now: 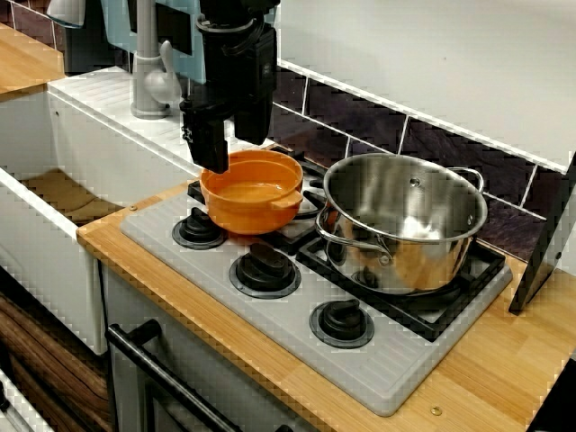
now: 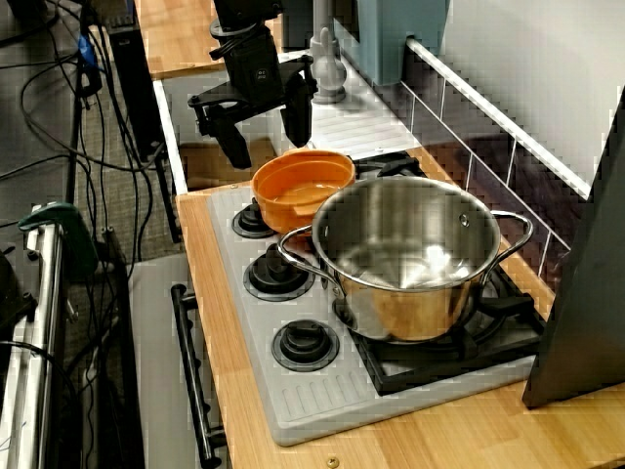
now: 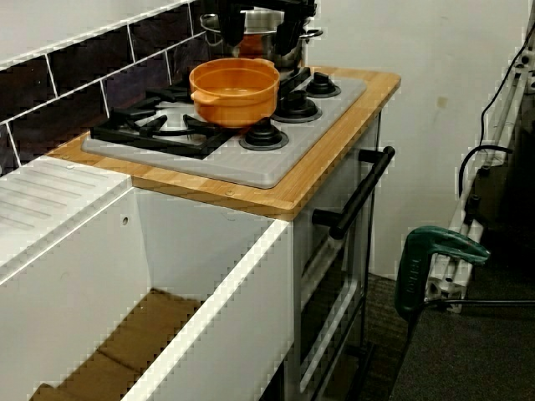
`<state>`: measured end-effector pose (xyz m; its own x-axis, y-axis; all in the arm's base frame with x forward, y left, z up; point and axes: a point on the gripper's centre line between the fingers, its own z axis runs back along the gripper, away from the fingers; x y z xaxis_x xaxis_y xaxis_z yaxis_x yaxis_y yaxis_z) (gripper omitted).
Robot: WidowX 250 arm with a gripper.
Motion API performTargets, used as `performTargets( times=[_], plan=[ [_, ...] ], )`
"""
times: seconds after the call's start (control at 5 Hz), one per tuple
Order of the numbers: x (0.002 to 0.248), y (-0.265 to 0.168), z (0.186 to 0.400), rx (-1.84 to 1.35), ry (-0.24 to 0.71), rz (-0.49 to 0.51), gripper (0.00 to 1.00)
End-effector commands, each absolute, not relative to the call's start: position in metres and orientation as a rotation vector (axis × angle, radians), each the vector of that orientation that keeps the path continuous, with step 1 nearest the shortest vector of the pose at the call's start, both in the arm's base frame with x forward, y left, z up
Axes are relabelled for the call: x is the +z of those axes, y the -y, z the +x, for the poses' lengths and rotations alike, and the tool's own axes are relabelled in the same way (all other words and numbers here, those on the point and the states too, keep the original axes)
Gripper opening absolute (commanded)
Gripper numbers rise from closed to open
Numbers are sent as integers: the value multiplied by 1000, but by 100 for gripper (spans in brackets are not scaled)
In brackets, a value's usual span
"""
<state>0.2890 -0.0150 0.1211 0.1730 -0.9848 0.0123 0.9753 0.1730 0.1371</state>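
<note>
While one black gripper (image 1: 232,142) hangs over the sink-side end of a toy kitchen's grey hob (image 1: 396,369), its two fingers are spread wide apart and grasp nothing. One orange pot (image 1: 252,191) with two stubby side handles stands upright just below and beside it, on the burner grate nearest the sink. In the front view one finger overlaps the pot's rim. In the view along the tabletop, the gripper (image 2: 266,142) is clear of the orange pot (image 2: 303,186), above and to its sink side.

One steel pot (image 1: 405,220), larger, with two loop handles, stands on the other burner grate, just beside the orange one. Whether the two pots touch cannot be told. Two black grates (image 1: 450,306) are in view, one under each pot. Three round black knobs (image 1: 264,270) run in a row along the hob's front edge.

A wooden tabletop (image 1: 504,378) frames the hob. One white sink (image 1: 54,234) adjoins it, with one grey faucet (image 1: 148,76) behind. In the view from the sink end, one black oven handle (image 3: 361,194) and one green clamp (image 3: 435,259) show.
</note>
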Motion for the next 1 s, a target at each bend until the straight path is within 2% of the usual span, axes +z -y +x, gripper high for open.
performTargets(
  times=[0.0,0.2,0.4,0.8],
  plan=[
    [127,28,290,-1432,94,118,100],
    [119,42,295,-1467,57,140,100],
    [109,47,301,-1424,103,109,100],
    [110,32,302,-1377,93,122,100]
  ],
)
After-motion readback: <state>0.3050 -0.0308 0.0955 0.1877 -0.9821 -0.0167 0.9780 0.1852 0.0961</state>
